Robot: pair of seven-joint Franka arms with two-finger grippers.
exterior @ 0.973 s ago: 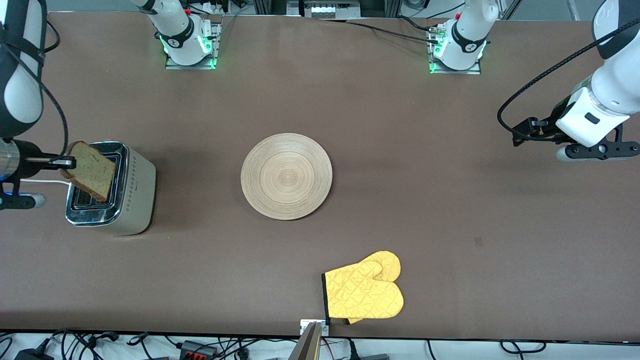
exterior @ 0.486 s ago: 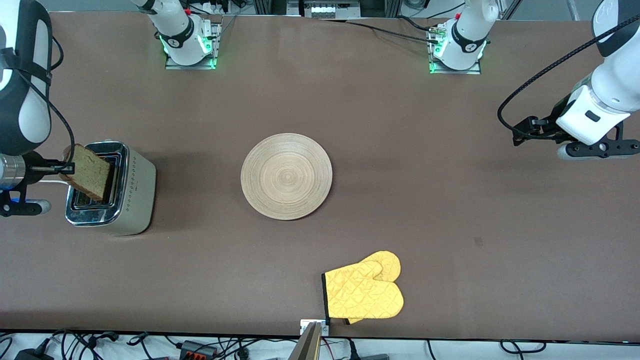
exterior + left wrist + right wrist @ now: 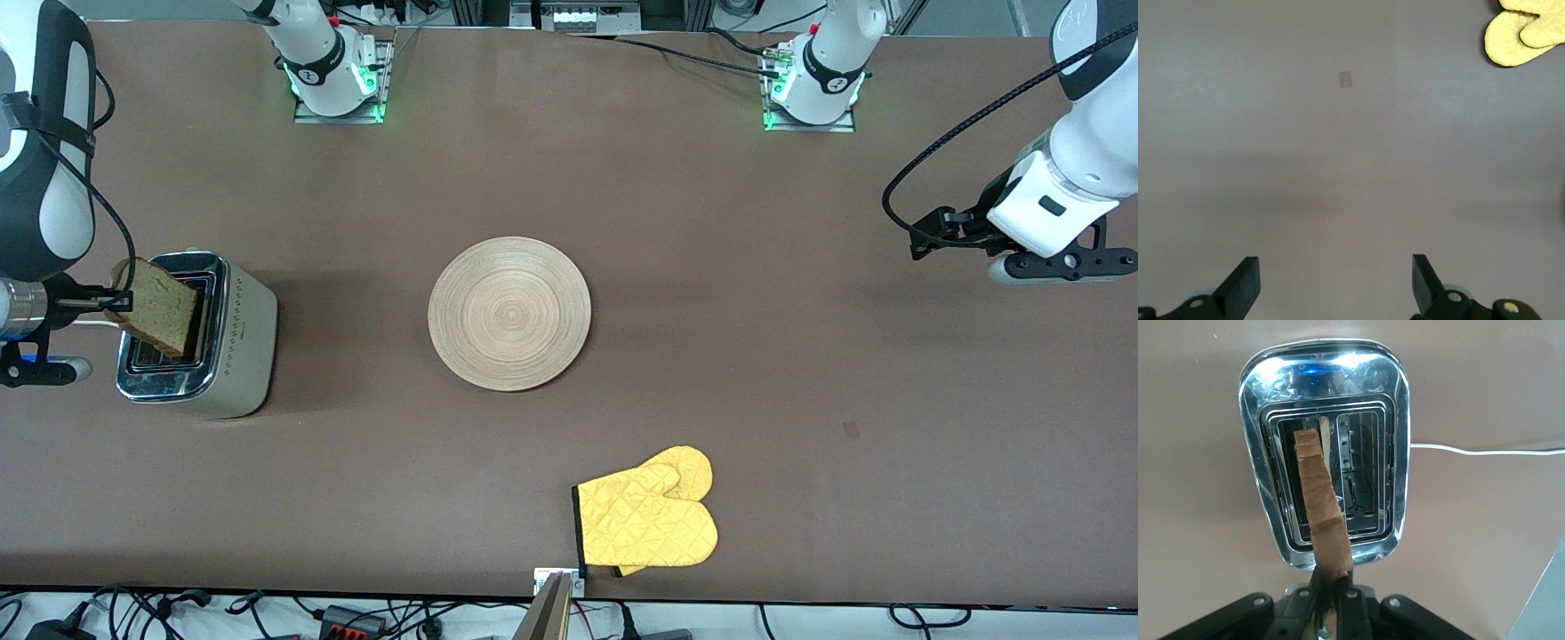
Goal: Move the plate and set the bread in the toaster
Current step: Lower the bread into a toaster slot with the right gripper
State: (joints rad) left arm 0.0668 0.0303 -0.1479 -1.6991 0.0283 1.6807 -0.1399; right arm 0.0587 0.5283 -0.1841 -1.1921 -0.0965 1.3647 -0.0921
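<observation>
The toaster (image 3: 233,342) stands at the right arm's end of the table, chrome top up, both slots showing in the right wrist view (image 3: 1378,407). My right gripper (image 3: 114,300) is shut on the bread (image 3: 163,307), a brown-crusted slice held on edge and tilted over the toaster's top. In the right wrist view the bread (image 3: 1321,503) hangs over one slot, pinched by my right gripper (image 3: 1333,590). The round wooden plate (image 3: 509,313) lies mid-table. My left gripper (image 3: 1336,283) is open and empty, over bare table at the left arm's end.
A yellow quilted oven mitt (image 3: 647,520) lies near the front edge, nearer the camera than the plate; it also shows in the left wrist view (image 3: 1525,33). The toaster's white cord (image 3: 1485,450) trails off across the table. A small grey mark (image 3: 851,430) is on the table.
My right gripper has drawn the bread a little toward the right arm's end and lowered it over the toaster. The left arm has stayed still.
</observation>
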